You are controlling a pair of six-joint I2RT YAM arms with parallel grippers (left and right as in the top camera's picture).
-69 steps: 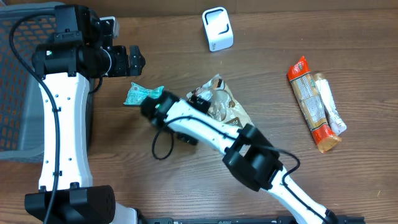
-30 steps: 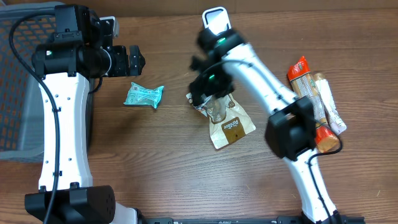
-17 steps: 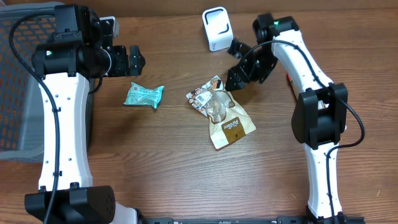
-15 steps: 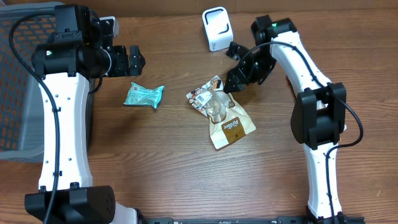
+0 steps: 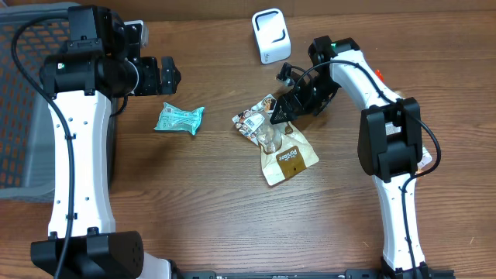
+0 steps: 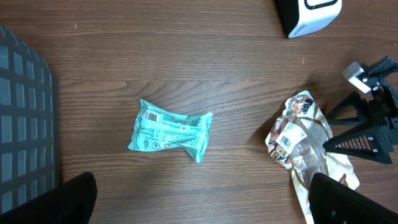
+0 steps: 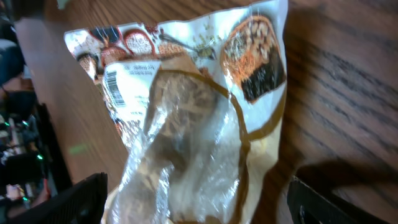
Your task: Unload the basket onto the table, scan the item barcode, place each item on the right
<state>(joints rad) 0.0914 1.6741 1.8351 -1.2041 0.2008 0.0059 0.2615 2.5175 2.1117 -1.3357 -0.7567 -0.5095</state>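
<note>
Swings right gripper (image 5: 279, 115) back from scanner (image 5: 270, 35), spread wide and empty, snack pouch (image 5: 277, 147) just ahead of fingertips; suggests a fresh grasp before scanning. Leaves left gripper (image 5: 166, 75) wide.

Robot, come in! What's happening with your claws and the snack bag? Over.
Left gripper open, empty. Right gripper open at edge of brown pouch, barcode up. Teal packet lies apart.

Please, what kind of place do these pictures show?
Probably a mock checkout bench in a lab: a wooden table holds a white barcode scanner, a brown snack pouch, a teal packet, with a grey mesh basket beside.
</note>
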